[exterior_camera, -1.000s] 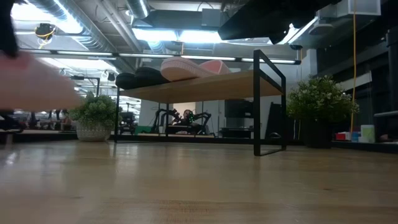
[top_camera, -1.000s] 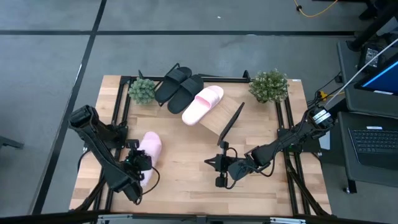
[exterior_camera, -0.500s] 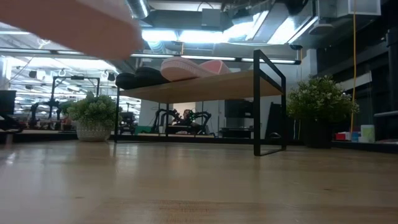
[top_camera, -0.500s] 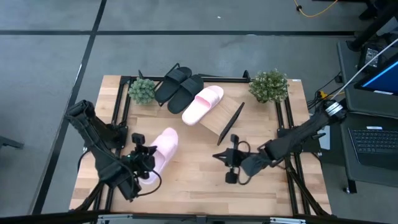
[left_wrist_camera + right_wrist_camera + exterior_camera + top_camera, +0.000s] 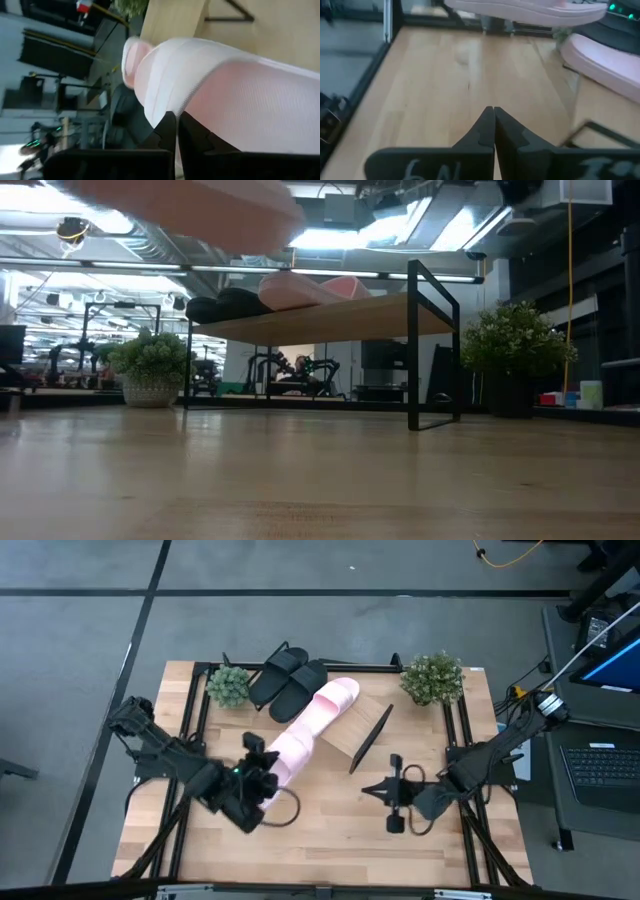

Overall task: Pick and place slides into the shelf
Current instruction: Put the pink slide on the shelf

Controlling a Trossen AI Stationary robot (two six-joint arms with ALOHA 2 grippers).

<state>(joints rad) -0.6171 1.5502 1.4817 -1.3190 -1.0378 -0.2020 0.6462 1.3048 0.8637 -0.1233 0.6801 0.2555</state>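
left claw (image 5: 262,772), centre-left of the high view, grips a pink slide (image 5: 289,745) off the table, its toe toward the shelf (image 5: 356,730). on the shelf, upper centre, lie the other pink slide (image 5: 333,698) and two black slides (image 5: 288,675). right claw (image 5: 393,806), lower right of centre, is pinched closed, empty, above the table (image 5: 330,825).

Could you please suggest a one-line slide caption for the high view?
Left gripper carries a pink slide toward the shelf holding two black slides and one pink slide; right gripper draws back.
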